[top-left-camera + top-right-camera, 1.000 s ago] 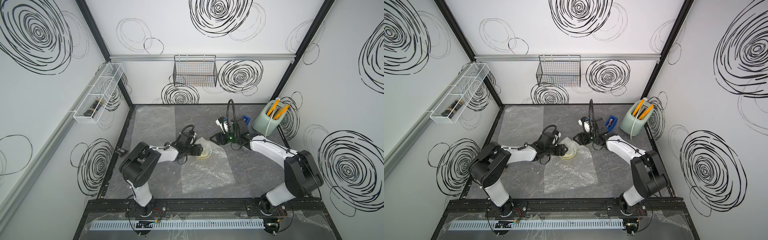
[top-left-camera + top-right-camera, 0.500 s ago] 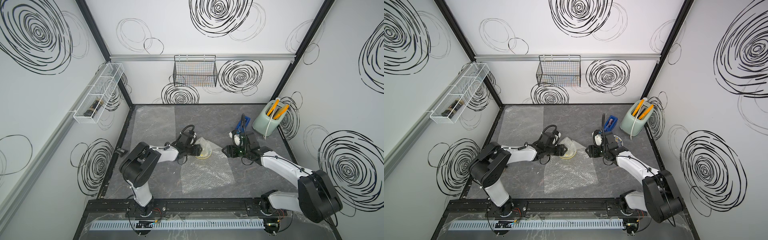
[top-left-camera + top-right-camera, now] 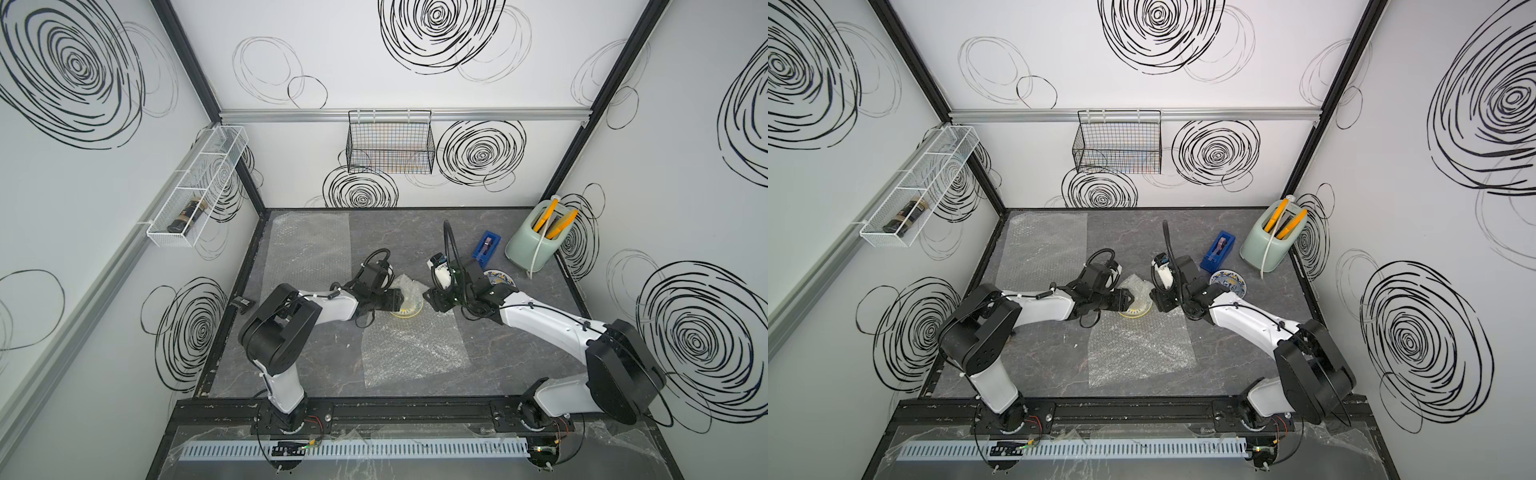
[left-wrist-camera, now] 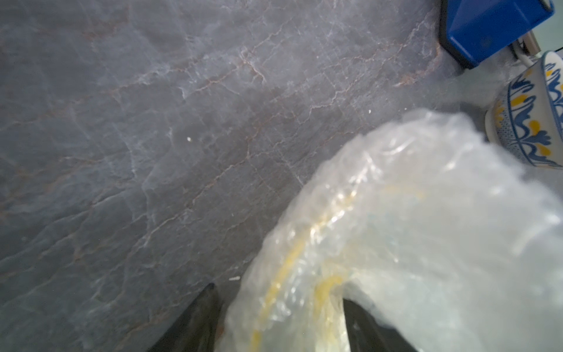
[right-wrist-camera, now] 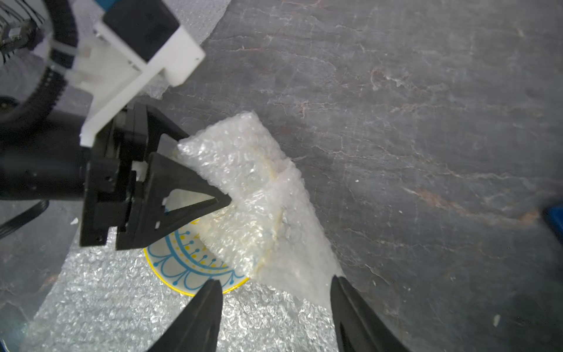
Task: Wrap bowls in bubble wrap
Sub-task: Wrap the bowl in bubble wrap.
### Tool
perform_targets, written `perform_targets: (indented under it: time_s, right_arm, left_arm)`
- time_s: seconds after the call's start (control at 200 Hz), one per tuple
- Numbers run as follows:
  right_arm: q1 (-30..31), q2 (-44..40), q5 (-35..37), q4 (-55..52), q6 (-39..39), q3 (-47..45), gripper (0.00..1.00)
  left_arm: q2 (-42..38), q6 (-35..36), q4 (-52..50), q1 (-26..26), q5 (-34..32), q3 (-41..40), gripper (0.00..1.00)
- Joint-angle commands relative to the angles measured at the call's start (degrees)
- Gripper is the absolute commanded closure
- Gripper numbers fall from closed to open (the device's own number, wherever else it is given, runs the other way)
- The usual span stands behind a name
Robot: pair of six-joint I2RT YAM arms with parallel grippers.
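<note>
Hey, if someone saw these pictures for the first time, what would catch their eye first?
In the middle, the left pincer straddles a flap of wrap folded over a yellow-rimmed bowl, with the right pincer open just beside it. A blue-patterned bowl sits bare off to the right, and a spare sheet lies flat at the far left.

- Both top views: mounted high at the front, far off, looking steeply down on the whole table.
- Wrist views: close, slanting down at the tabletop; both take in the cream bowl.
</note>
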Motion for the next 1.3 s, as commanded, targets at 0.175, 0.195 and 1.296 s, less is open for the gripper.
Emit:
perform_targets:
  time_s: [0.175, 0.195, 1.296]
  right_arm:
    - [1.27, 3.78, 11.12, -7.57, -14.92, 1.60, 0.43]
    - [1.29, 4.02, 11.01, -7.37, -15.26, 1.62, 0.42]
    - [5.36, 2.99, 6.16, 3.74, -23.18, -2.81, 0.93]
  left_arm:
    - [0.92, 1.26, -2.06, 0.04, -1.16, 1.99, 0.33]
    - [0.97, 1.35, -2.26, 0.04, -1.17, 2.12, 0.33]
    - [0.89, 1.15, -1.58, -0.14, -1.55, 1.69, 0.34]
